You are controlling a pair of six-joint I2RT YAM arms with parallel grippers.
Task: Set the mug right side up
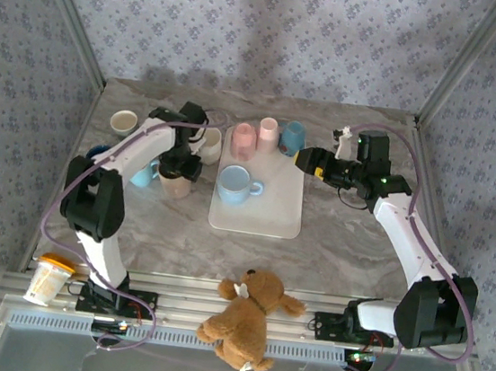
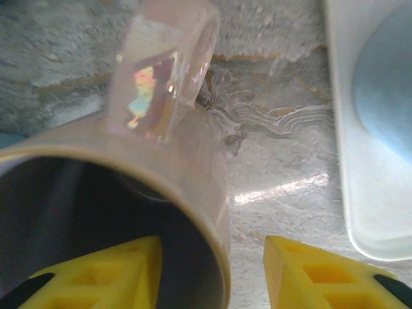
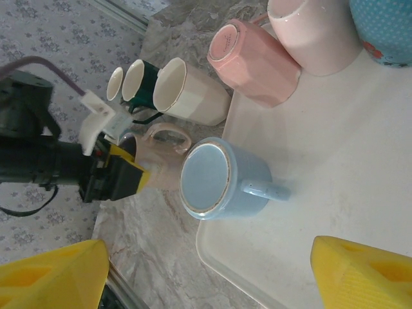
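A beige mug (image 1: 175,186) with a glossy handle stands on the marble table just left of the white tray (image 1: 271,216), its mouth facing up. My left gripper (image 1: 177,170) is right over it and open. In the left wrist view one finger (image 2: 109,277) is inside the beige mug (image 2: 167,161), and the other finger (image 2: 309,270) stands clear of its wall. A light blue mug (image 1: 235,184) sits upside down on the tray. My right gripper (image 1: 310,161) hovers open over the tray's back right, holding nothing.
Two pink mugs (image 1: 243,140) and a blue dotted mug (image 1: 292,137) stand upside down at the tray's back. A white mug (image 1: 210,143), a cream mug (image 1: 124,121) and a small blue cup (image 1: 145,173) crowd the left arm. A teddy bear (image 1: 245,316) lies at the front edge.
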